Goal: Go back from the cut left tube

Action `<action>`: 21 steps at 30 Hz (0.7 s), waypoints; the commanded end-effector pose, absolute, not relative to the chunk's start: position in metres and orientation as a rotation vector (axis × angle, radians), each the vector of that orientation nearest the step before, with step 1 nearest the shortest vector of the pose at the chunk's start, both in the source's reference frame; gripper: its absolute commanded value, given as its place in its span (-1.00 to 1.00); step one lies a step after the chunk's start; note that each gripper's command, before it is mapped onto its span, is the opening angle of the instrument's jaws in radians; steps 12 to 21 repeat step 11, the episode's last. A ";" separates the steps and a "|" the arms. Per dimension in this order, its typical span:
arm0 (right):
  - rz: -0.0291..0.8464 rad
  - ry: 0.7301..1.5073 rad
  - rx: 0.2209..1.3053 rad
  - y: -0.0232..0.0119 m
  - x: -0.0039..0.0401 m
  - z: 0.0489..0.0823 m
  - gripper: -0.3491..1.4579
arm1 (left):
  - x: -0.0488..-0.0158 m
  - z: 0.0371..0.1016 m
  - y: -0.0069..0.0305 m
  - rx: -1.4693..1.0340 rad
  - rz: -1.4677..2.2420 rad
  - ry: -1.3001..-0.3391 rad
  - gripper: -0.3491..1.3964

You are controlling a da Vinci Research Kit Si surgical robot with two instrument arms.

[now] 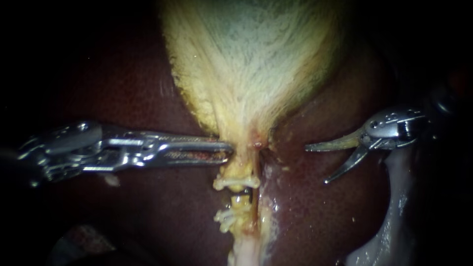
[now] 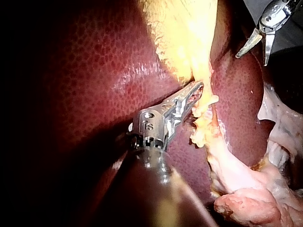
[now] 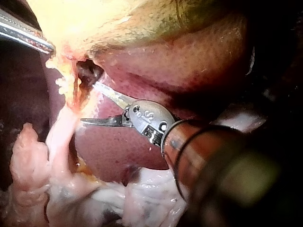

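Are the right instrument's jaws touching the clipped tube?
Apart. The endoscope view shows bare liver between the right instrument, jaws open, and the tube.

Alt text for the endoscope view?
Right instrument, jaws open, hangs clear to the right of a clipped tube below the gallbladder. Left instrument reaches the gallbladder's narrow end. Dark liver surrounds them.

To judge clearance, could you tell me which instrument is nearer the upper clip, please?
Left. The left instrument ends just above the upper clip; the right instrument hangs well clear on its other side.
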State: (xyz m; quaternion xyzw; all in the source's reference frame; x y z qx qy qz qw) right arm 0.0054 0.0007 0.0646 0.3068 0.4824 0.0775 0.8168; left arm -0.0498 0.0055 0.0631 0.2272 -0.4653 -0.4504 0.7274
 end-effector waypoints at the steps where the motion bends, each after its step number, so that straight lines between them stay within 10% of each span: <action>1: 0.165 1.029 0.653 0.0008 0.0054 0.0646 0.65 | -0.0498 0.0631 0.0055 0.501 -0.993 -1.025 -1.00; 21: 0.159 1.030 0.650 0.0007 0.0054 0.0646 0.71 | -0.0498 0.0631 0.0055 0.501 -0.992 -1.025 -1.00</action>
